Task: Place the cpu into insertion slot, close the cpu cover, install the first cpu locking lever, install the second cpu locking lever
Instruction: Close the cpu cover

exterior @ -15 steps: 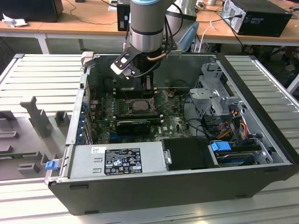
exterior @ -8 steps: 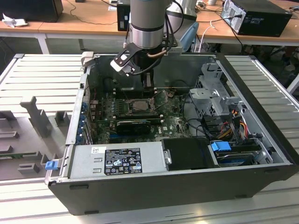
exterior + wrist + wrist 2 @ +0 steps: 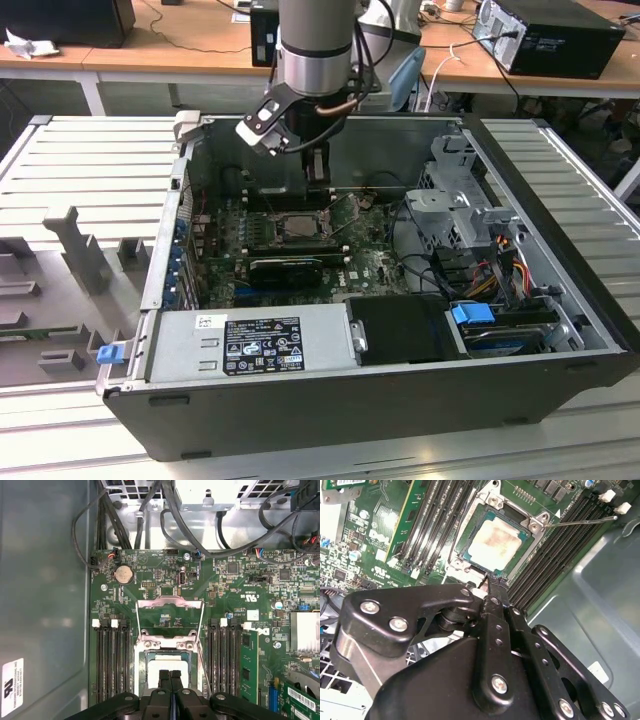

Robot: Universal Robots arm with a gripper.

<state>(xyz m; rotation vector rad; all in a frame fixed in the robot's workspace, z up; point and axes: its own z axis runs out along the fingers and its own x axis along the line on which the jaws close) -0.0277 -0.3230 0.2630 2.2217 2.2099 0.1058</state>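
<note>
- Cpu, the small flat square chip w/ a pale silver-beige metal face (image 3: 495,540), lay flat inside the insertion slot, the square dark socket w/ a silver rim (image 3: 140,655), on the green circuit board (image 3: 235,600).
- Cpu cover, the thin silver frame plate w/ a big cut-out centre (image 3: 170,602), stood swung back off the socket, board showing thru its opening; not closed.
- One locking lever, a thin silver wire rod (image 3: 580,521), stuck out free past a socket corner, unlatched.
- Long black memory slots (image 3: 112,665) flanked the socket on both sides.
- Risk, my judgement: fingertips hung v. close to the chip's edge. A small slip down or sideways could nudge the chip askew or scrape its face, and a cover shut on a mis-seated chip could damage the socket contacts. The free lever could also snag.
- Hand (image 3: 170,675): black fingers clenched, pressed together w/ no gap, gripping nothing. Tips sat just over the socket's edge beside the chip; contact w/ the rim couldn't be told.
- In the exterior view the arm reached into the open black computer case (image 3: 400,400) on the ribbed grey counter (image 3: 90,160).
</note>
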